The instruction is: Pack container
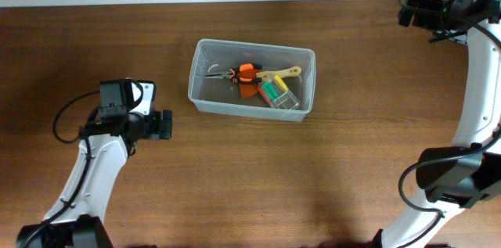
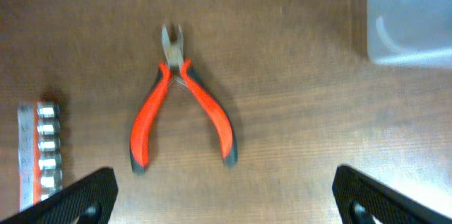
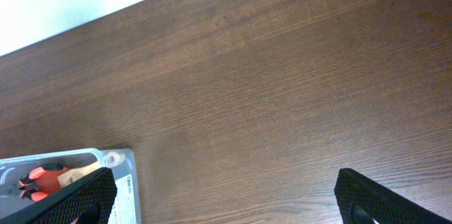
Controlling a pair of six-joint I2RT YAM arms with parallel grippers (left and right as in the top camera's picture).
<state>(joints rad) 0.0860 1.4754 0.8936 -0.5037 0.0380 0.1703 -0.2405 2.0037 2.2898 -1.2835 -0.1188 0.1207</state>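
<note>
So left hand [image 2: 224,185] and right hand [image 3: 224,181] are both spread wide. Some red pliers [image 2: 178,74] lie on the desk [image 2: 296,118] near what looks like a socket strip [image 2: 39,153]; container [image 1: 200,98] holds some tools [image 1: 249,74].

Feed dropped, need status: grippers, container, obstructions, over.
Left gripper open, above red pliers on table. Right gripper open, empty. Container upright, tools inside. Socket strip beside pliers, no obstruction seen.
</note>
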